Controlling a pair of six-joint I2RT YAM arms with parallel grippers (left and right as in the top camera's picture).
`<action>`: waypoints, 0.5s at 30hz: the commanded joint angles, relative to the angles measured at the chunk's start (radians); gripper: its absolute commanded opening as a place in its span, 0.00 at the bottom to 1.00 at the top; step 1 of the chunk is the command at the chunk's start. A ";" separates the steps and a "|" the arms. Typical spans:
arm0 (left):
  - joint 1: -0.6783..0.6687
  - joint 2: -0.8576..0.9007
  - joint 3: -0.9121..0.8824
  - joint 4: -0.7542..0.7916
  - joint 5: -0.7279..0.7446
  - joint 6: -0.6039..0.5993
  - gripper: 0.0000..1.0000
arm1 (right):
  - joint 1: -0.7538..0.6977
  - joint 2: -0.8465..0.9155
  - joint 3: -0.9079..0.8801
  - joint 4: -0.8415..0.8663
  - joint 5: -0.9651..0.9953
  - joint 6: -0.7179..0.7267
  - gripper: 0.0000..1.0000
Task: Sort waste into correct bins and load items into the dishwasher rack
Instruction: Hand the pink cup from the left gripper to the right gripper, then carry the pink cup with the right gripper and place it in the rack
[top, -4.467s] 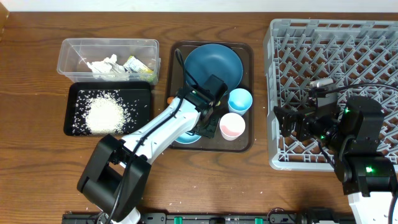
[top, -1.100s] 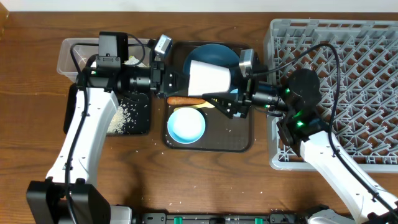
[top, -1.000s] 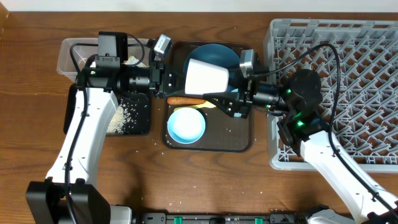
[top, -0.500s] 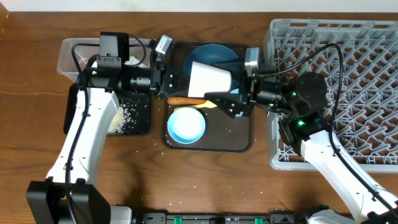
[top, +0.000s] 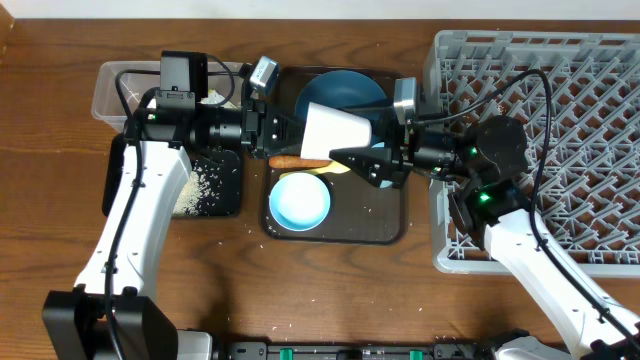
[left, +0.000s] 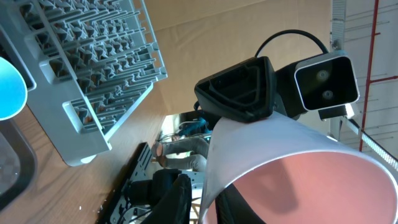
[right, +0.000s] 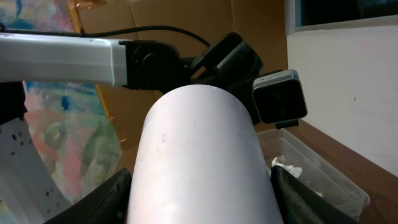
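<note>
One grey dishwasher rack (top: 600, 100) lies behind the right gripper (right: 200, 186), on its wrist side and well apart from the left gripper (left: 202, 199).

1. Brown serving tray (top: 385, 225): directly below both sets of jaws.
2. Dark blue plate (top: 340, 85): on the tray, under the jaws, toward the far edge.
3. Light blue bowl (top: 300, 200): on the tray, below the jaws, toward the near edge, mouth up.
4. Pink cup (top: 335, 127): lying on its side between the two sets of jaws and apparently clear of the tray. Its mouth faces the left jaws and its white body runs into the right jaws.
   - Right jaws: the fingers (right: 109, 199) bear on opposite flanks of the body, so they are grasping the cup.
   - Left jaws: one finger stands inside the rim and one outside. A sliver of gap shows at the outer finger, so it cannot be told whether they pinch the wall.
   - Handling (judged): light, rigid and smooth-walled. The curved body may slide or roll in a loose grip.
   - Where to hold: span the body squarely across its width, or pinch the rim wall.
   - Caution: the cup should be supported by one firm grasp before the other set of jaws lets go.
5. Orange carrot (top: 295, 161): on the tray just beneath the left jaws, between plate and bowl.
</note>
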 joint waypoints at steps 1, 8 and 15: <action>-0.003 -0.002 0.015 -0.001 0.008 0.006 0.17 | -0.042 0.001 0.012 0.004 -0.050 -0.002 0.49; -0.003 -0.002 0.015 0.000 -0.020 0.006 0.21 | -0.154 0.001 0.012 0.003 -0.153 0.059 0.48; -0.003 -0.002 0.015 -0.001 -0.280 0.006 0.21 | -0.287 0.000 0.012 -0.057 -0.185 0.106 0.47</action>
